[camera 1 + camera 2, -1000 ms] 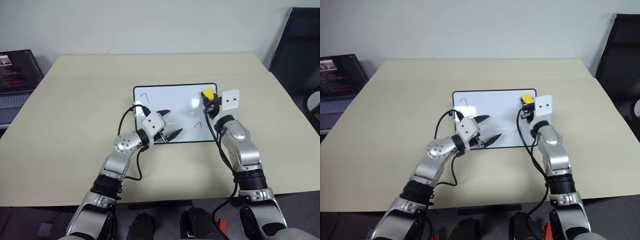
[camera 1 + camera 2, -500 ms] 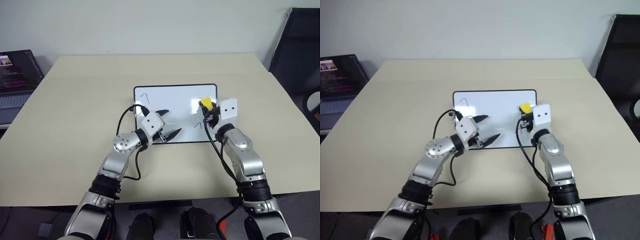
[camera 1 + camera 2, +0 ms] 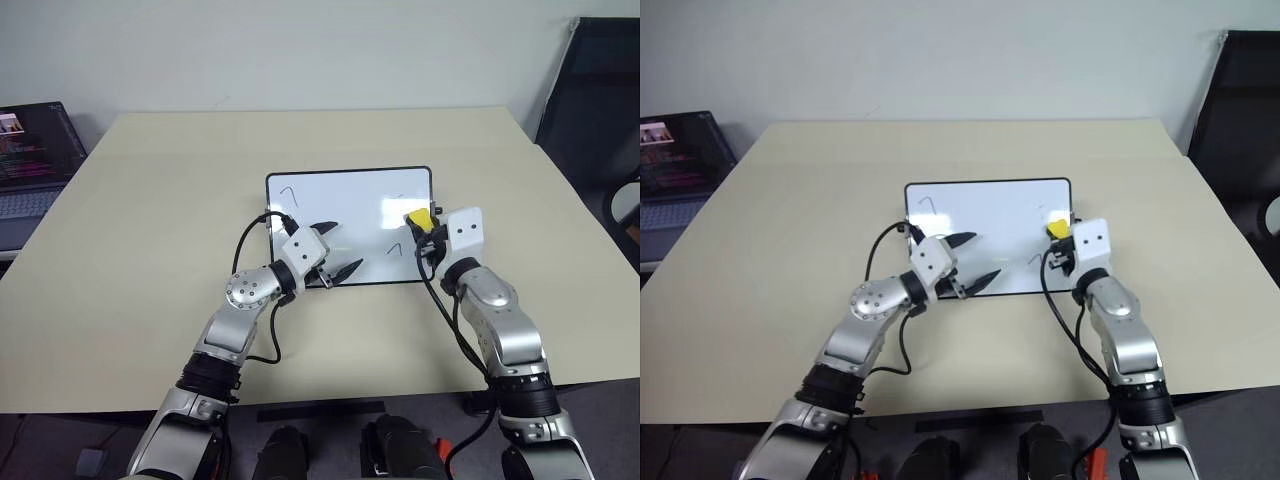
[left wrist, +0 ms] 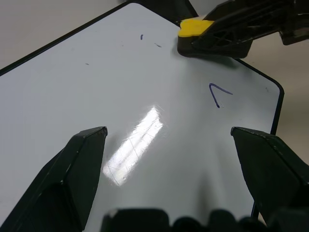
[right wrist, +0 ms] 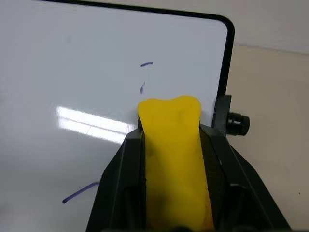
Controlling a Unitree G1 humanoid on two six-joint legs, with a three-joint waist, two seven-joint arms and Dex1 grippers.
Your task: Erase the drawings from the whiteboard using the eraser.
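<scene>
The whiteboard (image 3: pixel 345 205) lies flat at the middle of the table. One of the drawings, a hook (image 3: pixel 288 190), is near its far left corner. Another hook (image 4: pixel 218 93) is at its near right, and faint short strokes (image 5: pixel 146 64) remain by the far right corner. My right gripper (image 3: pixel 424 228) is shut on the yellow-topped eraser (image 3: pixel 420 217), low over the board's right side between those strokes and the near hook. My left gripper (image 3: pixel 348 244) stands open over the board's near middle, holding nothing.
The board rests on a wide beige table (image 3: pixel 150 220) with free room all round. An open laptop (image 3: pixel 30 160) stands past the left edge, a black chair (image 3: pixel 590 100) at the far right. A small black knob (image 5: pixel 238 123) juts from the board's right side.
My right gripper has drawn the eraser from the board's far right corner toward me and lower, leaving only faint strokes there. The left gripper has stayed in place.
</scene>
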